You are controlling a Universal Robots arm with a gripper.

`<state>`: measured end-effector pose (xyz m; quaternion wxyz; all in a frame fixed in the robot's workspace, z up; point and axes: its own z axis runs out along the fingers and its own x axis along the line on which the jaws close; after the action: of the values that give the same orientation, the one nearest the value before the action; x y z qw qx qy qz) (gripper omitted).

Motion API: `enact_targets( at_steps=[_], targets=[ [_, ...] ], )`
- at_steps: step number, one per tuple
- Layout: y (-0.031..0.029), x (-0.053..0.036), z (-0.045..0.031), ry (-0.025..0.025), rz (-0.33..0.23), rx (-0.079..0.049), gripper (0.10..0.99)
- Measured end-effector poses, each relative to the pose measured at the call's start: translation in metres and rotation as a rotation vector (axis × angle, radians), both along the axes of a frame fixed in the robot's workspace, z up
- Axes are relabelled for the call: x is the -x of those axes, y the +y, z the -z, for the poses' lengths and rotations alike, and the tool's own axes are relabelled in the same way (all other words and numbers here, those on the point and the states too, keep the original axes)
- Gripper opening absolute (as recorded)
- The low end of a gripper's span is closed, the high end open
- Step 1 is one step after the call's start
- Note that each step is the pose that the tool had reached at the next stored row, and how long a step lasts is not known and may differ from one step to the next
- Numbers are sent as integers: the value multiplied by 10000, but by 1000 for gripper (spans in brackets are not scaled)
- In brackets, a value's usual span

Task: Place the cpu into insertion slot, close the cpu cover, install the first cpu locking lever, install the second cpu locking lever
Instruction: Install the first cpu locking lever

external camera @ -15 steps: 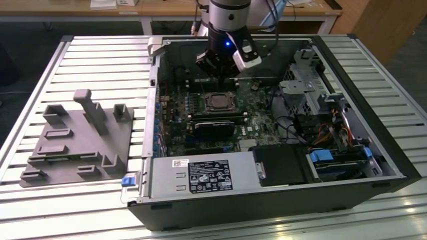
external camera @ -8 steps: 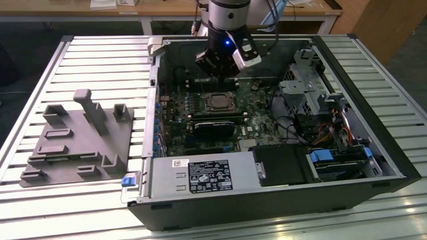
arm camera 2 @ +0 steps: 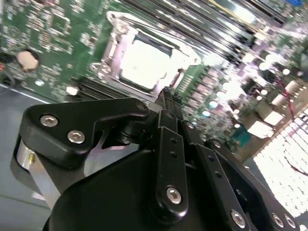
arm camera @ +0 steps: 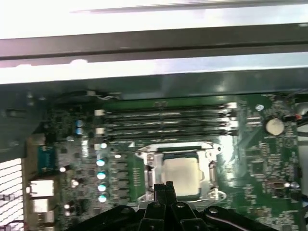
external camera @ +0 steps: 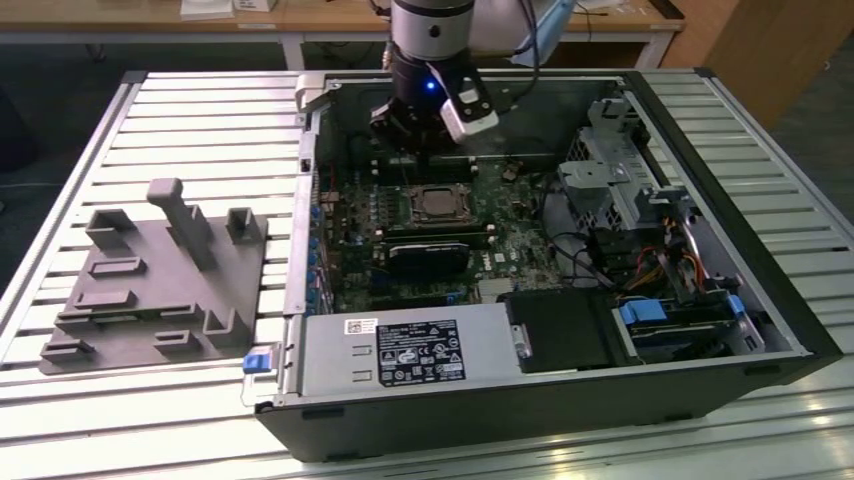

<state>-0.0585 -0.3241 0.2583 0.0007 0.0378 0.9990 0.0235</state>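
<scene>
Gripper [arm camera: 164,186] fingers pinched together on nothing, tips just beside the insertion slot [arm camera: 144,166] edge; cpu [arm camera: 180,174] seated in it, cpu cover [arm camera: 175,147] lying flat around it.

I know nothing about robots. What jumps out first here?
The open computer case on the slatted table strikes first. The black gripper hangs inside it, shut, close to the cpu, a pale square framed by the silver cpu cover. A grey moulded tray sits at the exterior view's left.
</scene>
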Motion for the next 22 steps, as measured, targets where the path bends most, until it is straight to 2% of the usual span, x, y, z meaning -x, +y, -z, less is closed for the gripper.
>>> enact_targets(
  at_steps=[7, 11, 15, 18, 22],
  targets=[
    [-1, 207, 2, -1, -2, -1, 106],
    [-1, 282, 6, -1, -1, -13, 106],
    [-3, 334, 11, 0, -2, -144, 106],
    [-6, 371, 15, -2, -10, -409, 106],
    [-11, 394, 17, 5, -32, -1033, 106]
  ],
)
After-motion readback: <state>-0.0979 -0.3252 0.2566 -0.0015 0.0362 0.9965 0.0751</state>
